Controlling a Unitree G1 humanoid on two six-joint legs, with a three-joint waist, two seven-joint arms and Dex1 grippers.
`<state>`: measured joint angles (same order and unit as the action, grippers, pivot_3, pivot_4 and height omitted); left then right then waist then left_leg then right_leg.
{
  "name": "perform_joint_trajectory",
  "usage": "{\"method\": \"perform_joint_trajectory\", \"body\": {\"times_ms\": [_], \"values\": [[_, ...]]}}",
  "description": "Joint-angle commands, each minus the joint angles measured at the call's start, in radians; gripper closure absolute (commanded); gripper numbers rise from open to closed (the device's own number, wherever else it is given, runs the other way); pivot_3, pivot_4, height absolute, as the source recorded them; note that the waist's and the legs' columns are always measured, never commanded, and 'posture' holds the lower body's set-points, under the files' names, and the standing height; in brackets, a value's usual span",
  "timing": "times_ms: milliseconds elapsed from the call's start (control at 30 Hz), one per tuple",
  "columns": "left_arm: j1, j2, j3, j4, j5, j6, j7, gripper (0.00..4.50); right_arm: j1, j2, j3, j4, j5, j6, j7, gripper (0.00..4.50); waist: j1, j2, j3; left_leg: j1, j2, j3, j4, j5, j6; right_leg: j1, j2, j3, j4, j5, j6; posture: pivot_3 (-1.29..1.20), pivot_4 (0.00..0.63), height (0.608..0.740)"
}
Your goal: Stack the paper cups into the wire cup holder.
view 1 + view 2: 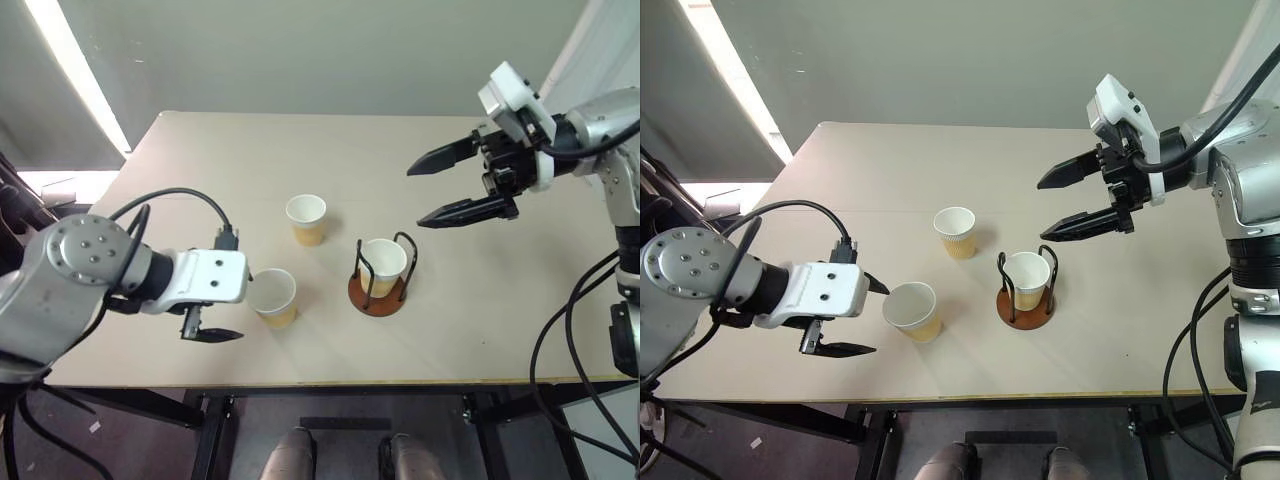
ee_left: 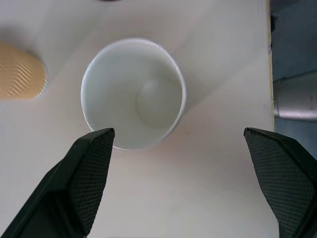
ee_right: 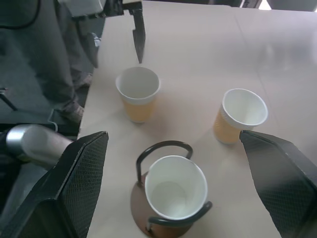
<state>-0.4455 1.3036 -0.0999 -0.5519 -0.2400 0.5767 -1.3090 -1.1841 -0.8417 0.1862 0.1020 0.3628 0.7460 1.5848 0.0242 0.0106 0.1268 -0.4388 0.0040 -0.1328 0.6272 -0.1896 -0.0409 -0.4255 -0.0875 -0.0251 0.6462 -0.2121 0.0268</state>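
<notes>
Cups: three paper cups on the table point(image 1: 150, 160). One sits inside the wire cup holder point(image 1: 378, 293); the far cup point(image 1: 306, 219) stands alone near the table's middle; the near cup point(image 1: 272, 297) stands upright just beside my left gripper point(image 1: 225, 300).
Holder: upright, right of the near cup, apart from both loose cups.
My left pincer: fingers spread wide, empty, beside the near cup, not touching it.
My right pincer point(image 1: 465, 185): fingers apart, empty, hanging above the table, right of the holder.
Risk, tipping: I judge that if one finger meets the rim first, the light cup slides or topples.
Risk, crushing: closing hard could dent the thin wall, and it may then not nest.
Risk, holder: a low carry could catch a wire loop and drag the base.
Writing: none readable; the far cup's outside shows a zigzag texture.
</notes>
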Motion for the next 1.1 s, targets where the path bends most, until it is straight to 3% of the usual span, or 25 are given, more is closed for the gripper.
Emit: {"method": "perform_joint_trajectory", "body": {"times_ms": [33,467,1100], "values": [[0.029,-0.013,-0.003,-0.07,0.015,0.023,0.042,0.0,-0.034,-0.018,-0.011,-0.034,0.016,0.006,0.005,0.1,0.0,0.0,0.0,0.0,0.0,0.0,0.0,0.0,0.0,0.0,0.0,0.0,0.0,0.0,0.0,0.0,0.15,0.74],[-0.002,-0.063,-0.074,0.204,0.147,-0.234,0.003,0.0,-0.004,-0.027,-0.016,-0.076,0.02,0.011,-0.018,0.1,0.001,0.0,0.0,0.002,0.0,0.0,0.0,0.0,0.0,0.0,0.0,0.0,0.002,0.0,0.0,0.0,0.15,0.74],[-0.05,-0.122,-0.099,0.219,0.188,-0.276,-0.045,0.0,0.006,-0.034,-0.016,-0.079,0.024,0.007,-0.031,0.1,0.0,0.0,0.0,0.001,0.001,0.0,0.0,0.0,0.0,0.0,0.0,0.0,0.002,0.0,0.0,0.0,0.15,0.74]]}}
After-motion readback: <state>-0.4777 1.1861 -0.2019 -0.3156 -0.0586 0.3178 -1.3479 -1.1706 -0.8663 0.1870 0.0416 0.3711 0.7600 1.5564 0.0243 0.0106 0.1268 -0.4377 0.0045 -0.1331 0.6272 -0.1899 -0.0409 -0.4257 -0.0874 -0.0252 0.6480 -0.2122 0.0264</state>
